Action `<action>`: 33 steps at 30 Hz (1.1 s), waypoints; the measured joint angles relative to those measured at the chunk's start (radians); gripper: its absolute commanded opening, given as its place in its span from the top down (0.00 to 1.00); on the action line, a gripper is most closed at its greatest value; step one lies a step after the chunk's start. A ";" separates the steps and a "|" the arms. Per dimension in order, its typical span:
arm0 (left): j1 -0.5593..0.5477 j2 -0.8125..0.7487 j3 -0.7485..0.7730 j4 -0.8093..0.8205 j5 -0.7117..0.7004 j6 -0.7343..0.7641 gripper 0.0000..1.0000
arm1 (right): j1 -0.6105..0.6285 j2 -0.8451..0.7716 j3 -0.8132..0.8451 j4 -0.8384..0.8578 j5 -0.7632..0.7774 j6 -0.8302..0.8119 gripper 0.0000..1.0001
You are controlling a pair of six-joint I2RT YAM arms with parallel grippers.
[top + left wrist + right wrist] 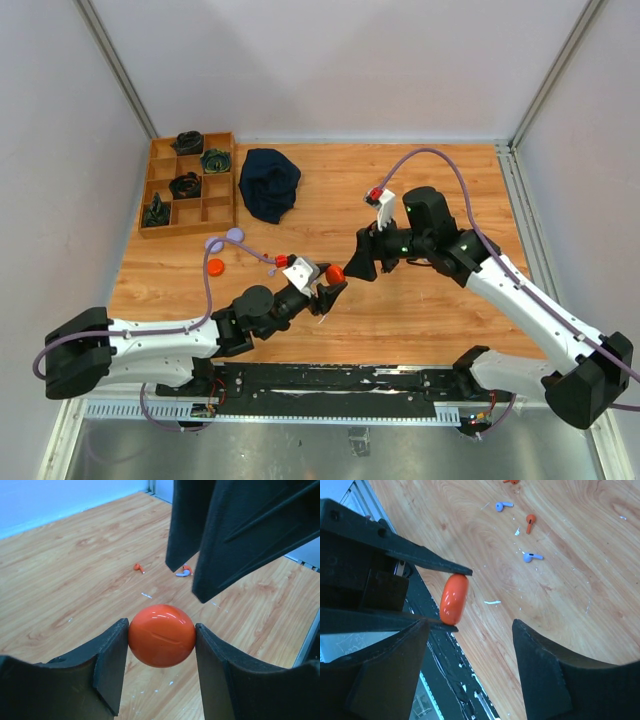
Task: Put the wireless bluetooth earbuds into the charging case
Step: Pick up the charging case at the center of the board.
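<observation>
— Which step is running here?

— An early one, I am judging: nothing is being inserted yet. Over the table point(420, 310) both arms are meeting near the middle. The left arm point(190, 335) is stretching low from its base, forearm nearly flat. The right arm point(510, 290) is reaching in from the right, its wrist bending toward the other.

— And the tools?

— The left tool point(333, 284) is clamping the orange case point(161, 635) between both fingers, seemingly holding it clear of the table. The right tool point(468, 625) is standing spread and empty, its tips just beside the case and not touching it.

— Is the case looking open?

— No gap is showing along it, so I am taking it as shut.

— So what is the next move asking for?

— Probably the right tool is needing to close on the lid half and pry while the left is gripping firmly. The shell is looking glossy and may be slipping under that.

— Where are the earbuds?

— The earbuds point(531, 557) are lying loose on the table beyond the tools, lavender and orange, scattered and well apart from the case.
</observation>
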 measured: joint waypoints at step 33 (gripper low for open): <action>-0.021 0.057 0.000 0.069 -0.004 0.042 0.64 | 0.124 0.060 -0.011 0.078 0.104 0.043 0.81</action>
